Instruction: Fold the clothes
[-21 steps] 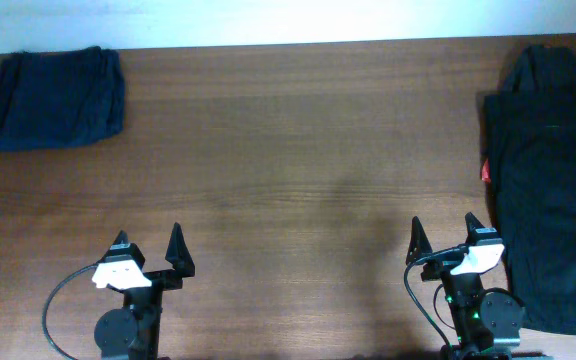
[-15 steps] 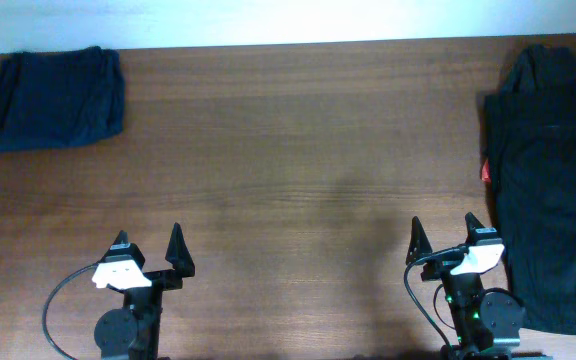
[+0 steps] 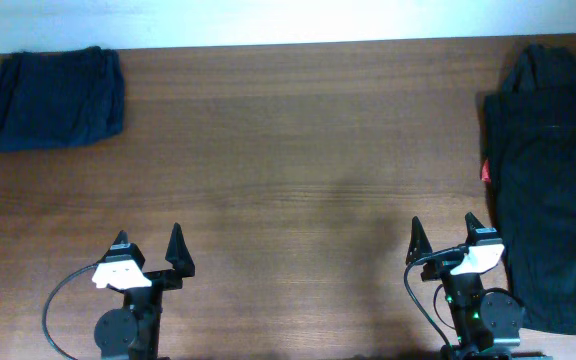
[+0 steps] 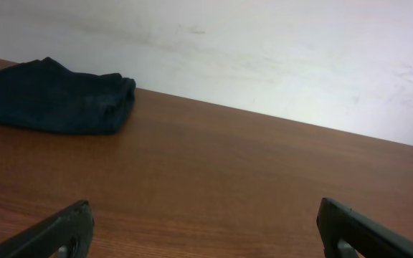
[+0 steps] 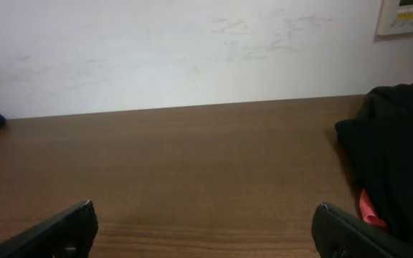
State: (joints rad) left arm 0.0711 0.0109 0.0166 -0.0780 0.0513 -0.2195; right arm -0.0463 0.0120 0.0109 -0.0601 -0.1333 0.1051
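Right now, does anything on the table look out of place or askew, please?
The black pile at the right edge is an unfolded heap, with a red scrap poking out on its left. The navy garment, far left, looks folded. Nothing spilled.

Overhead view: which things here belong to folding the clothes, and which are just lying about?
Belongs to the job:
navy garment, far left corner
black pile of garments, right edge
red garment, peeking out at that pile's left edge
left hand and right hand, both open and empty

Just there:
table
wall panel, seen in the right wrist view
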